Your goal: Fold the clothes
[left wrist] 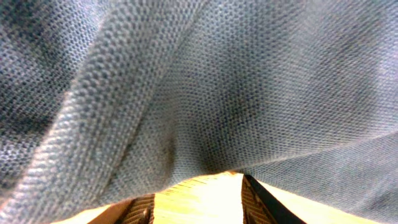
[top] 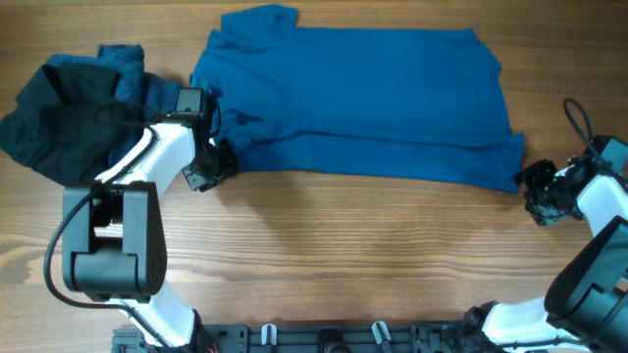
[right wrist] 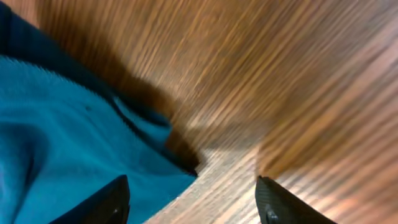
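fingers on both your left gripper and right gripper sit partly open, holding nothing, so if you lift before they pinch the blue shirt, it will slip away.

Even overhead light, soft shadows; wrist views close, blurred (right streaked).

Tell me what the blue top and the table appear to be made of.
Blue top: soft knit fabric, likely cotton or a blend, matte; the left wrist view shows a fine textured knit, and it lies in soft folds. Table: wood or wood-look laminate, slightly glossy; long grain lines, faint sheen.
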